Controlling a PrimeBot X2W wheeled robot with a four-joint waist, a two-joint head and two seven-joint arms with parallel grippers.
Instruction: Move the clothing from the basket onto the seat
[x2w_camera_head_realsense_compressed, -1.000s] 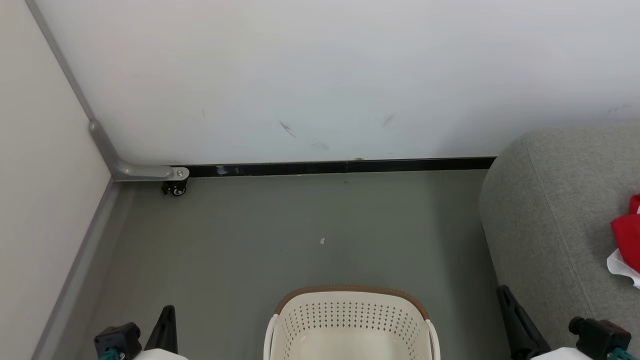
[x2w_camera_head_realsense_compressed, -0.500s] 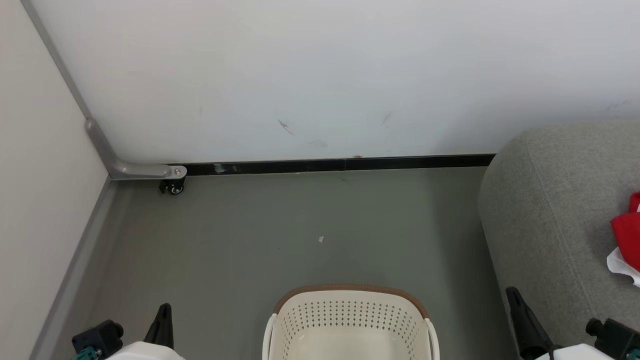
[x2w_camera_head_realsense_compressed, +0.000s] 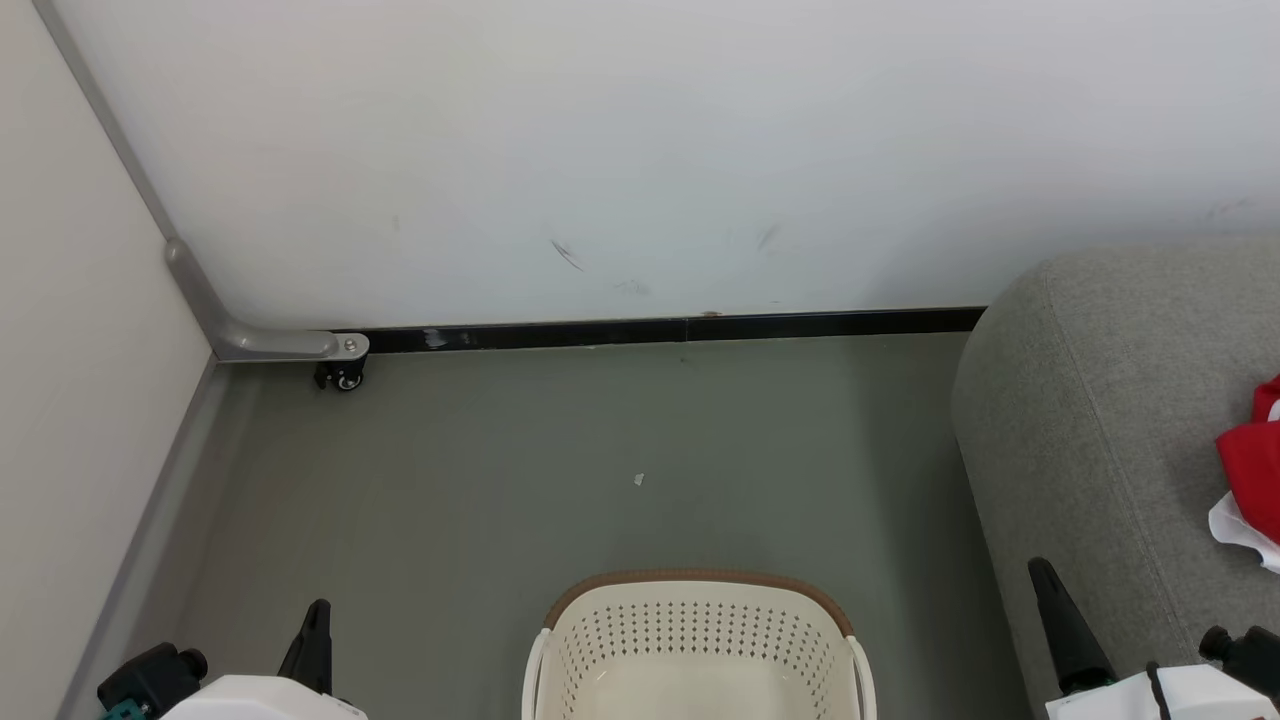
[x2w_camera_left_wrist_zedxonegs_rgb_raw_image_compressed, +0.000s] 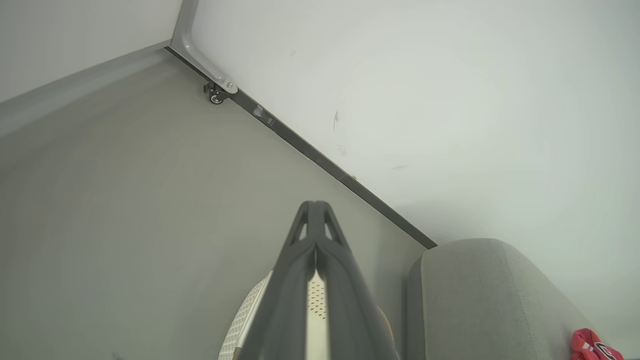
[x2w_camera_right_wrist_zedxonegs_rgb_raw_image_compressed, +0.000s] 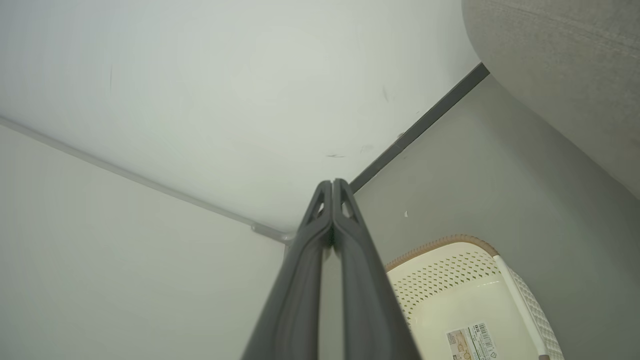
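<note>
Well, my left tool (x2w_camera_head_realsense_compressed: 319, 612) and right tool (x2w_camera_head_realsense_compressed: 1045, 578) are both pinched closed on nothing; the red jersey (x2w_camera_head_realsense_compressed: 1250, 465) lies on the grey seat (x2w_camera_head_realsense_compressed: 1100, 420), and the laundry basket (x2w_camera_head_realsense_compressed: 700, 580) looks bare. My worry: its near end is cut off, so I might miss a garment there.

The basket (x2w_camera_head_realsense_compressed: 700, 580) sits on the floor (x2w_camera_head_realsense_compressed: 500, 480), the seat (x2w_camera_head_realsense_compressed: 1100, 400) to its right bearing the clothing (x2w_camera_head_realsense_compressed: 1252, 462).

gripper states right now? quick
Left gripper, long dark fingers: closed, holding nothing.
Right gripper, long dark fingers: closed, holding nothing.
</note>
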